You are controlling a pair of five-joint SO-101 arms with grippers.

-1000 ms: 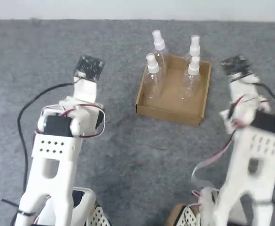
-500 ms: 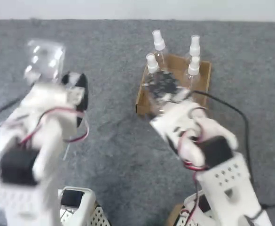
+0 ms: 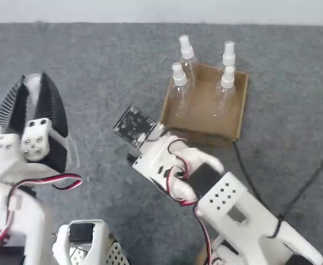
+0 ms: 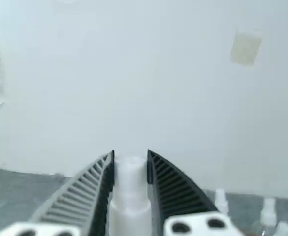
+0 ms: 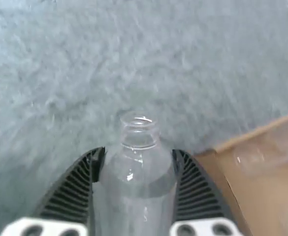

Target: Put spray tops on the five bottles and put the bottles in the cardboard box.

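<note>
Capping the fifth bottle: the right gripper is clamping it, the left gripper is pinching a spray top, likely needing alignment over its neck.

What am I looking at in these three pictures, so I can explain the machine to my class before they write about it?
These are two small white robot arms, each ending in a two-fingered gripper. One picture looks down from a fixed camera over the grey table; the other two come from a camera on each arm's wrist. On the table stands a cardboard box holding four clear bottles with spray tops fitted. The left gripper is shut on a loose white spray top. The right gripper is shut on a fifth bottle beside the box, its neck open and uncapped.
</note>
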